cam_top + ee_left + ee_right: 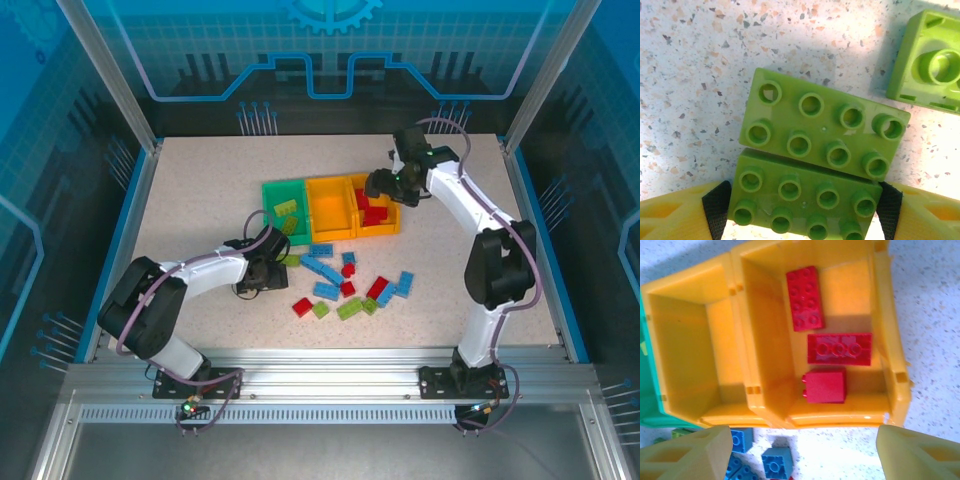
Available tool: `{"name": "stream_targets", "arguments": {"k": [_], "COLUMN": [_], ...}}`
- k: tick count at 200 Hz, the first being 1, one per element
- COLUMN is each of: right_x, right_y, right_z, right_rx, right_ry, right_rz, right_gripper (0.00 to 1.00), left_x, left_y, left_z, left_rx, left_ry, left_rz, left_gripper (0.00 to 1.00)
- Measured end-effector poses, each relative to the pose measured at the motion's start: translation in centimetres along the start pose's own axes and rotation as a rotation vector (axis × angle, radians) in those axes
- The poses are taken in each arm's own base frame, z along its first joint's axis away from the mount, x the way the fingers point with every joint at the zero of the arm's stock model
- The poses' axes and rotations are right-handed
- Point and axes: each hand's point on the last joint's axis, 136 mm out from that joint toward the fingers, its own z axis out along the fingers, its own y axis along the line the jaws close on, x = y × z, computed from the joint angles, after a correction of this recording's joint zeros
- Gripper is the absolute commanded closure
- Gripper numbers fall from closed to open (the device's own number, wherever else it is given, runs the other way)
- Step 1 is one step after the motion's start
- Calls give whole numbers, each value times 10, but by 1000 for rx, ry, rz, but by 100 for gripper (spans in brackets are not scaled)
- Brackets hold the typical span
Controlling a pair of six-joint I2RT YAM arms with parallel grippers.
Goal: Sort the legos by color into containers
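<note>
Low on the speckled table (190, 200), the left gripper (802, 207) has a lime green brick (807, 197) between its fingers. The black pads (715, 207) sit against both short ends of the brick, which lies studs up. A second green brick (822, 130) lies touching its far long side, a little askew, and an overturned green brick (932, 62) sits apart beyond that. From above, this gripper (268, 268) is at the left edge of the loose pile (345, 285) of blue, red and green legos, spread between the two arms and just short of the bins. Beyond the pile, the three bins are joined in a row. The green bin (283, 184) on the left holds a few green pieces (288, 215). Next comes the middle bin (328, 212), then the right bin (392, 232), both orange. The right gripper (385, 186) hovers over the right bin with its fingers (687, 455) spread wide and holding nothing. Below them three red bricks (839, 349) lie in the right bin (885, 315): one long and studs up, one turned over, one square. Blue bricks (775, 462) lie on the table just outside the bin's near wall.
</note>
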Motion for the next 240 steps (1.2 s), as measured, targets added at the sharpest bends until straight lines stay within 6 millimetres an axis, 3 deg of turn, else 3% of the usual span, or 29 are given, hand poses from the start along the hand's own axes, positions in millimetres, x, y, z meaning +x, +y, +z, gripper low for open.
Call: {"name": "stream_targets", "arguments": {"k": [59, 110, 156, 183, 212, 240], "right_x": [28, 65, 93, 120, 146, 155], "right_y": [-26, -49, -62, -73, -86, -85], "right_z": [-2, -4, -4, 3, 14, 19], "right_rx": [62, 114, 129, 150, 175, 175], "right_ry": [31, 67, 92, 142, 203, 219], "right_rz": [-3, -11, -3, 22, 67, 100], "right_gripper": [24, 24, 24, 26, 26, 26], "left_x": [-1, -1, -8, -35, -79, -127], "left_y": [0, -4, -10, -21, -41, -52], "left_z": [-1, -10, -46, -77, -113, -123], "left_rx": [-10, 19, 71, 110, 166, 181], "left_ry": [-3, -20, -78, -164, -265, -321], "left_rz": [5, -17, -26, -33, -13, -18], "left_gripper": [43, 44, 42, 40, 40, 40]}}
